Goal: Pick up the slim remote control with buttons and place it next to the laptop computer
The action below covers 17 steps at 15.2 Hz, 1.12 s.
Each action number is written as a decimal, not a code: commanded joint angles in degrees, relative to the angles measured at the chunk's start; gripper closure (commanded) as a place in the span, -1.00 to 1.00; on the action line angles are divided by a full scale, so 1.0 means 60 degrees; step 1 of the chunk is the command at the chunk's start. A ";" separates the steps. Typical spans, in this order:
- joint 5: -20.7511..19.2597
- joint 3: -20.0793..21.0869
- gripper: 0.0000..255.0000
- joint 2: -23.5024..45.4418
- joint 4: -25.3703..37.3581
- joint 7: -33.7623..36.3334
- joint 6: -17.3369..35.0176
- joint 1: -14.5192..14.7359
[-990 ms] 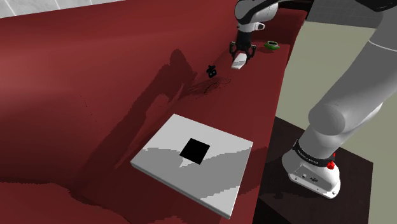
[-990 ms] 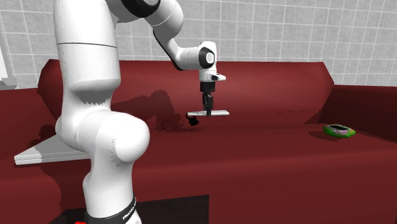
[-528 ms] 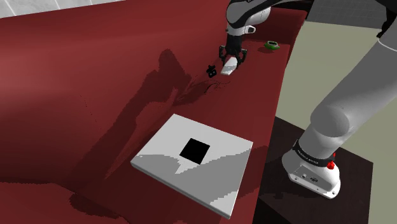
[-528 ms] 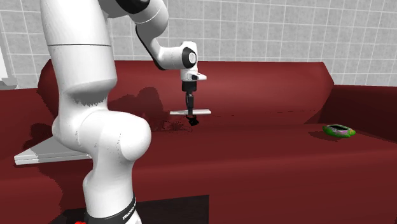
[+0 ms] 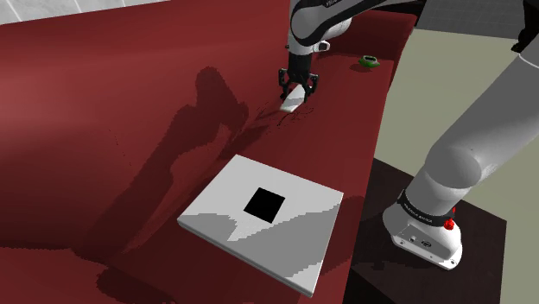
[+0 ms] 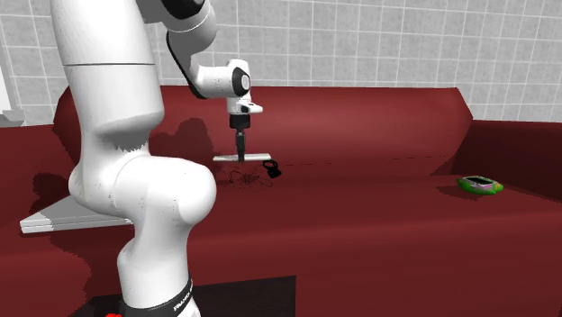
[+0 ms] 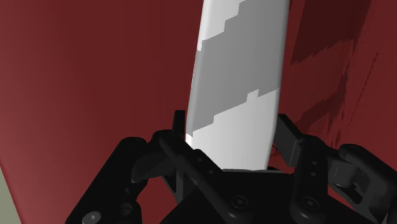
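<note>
Dark-red sofa [image 5: 104,104] under everything. We see the gripper [image 5: 297,84] w/ both fingers clamped on the remote [image 5: 292,102], a slim white-grey slab held level just above the seat. Laptop [image 5: 294,229], flat white w/ a black square, lies on the cushion nearer the stand, well apart from the remote. Small black obj [image 6: 273,169] sits near the remote; green item [image 6: 479,185] is far off.

Stepped white and grey patches are noted on the remote control [image 7: 238,76]; the gripper [image 7: 232,130] is rendered all black. The laptop [image 5: 294,237] is patched white and grey, with a black square at centre. The sofa [image 5: 95,104] is coloured dark red.
</note>
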 commanded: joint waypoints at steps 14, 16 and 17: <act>-0.0026 0.1734 1.00 0.0827 0.0695 0.3167 0.0134 0.1401; -0.0062 0.1741 1.00 0.0935 0.0546 0.3194 0.0386 0.1404; -0.0081 0.1743 1.00 0.0992 0.0475 0.3208 0.0512 0.1405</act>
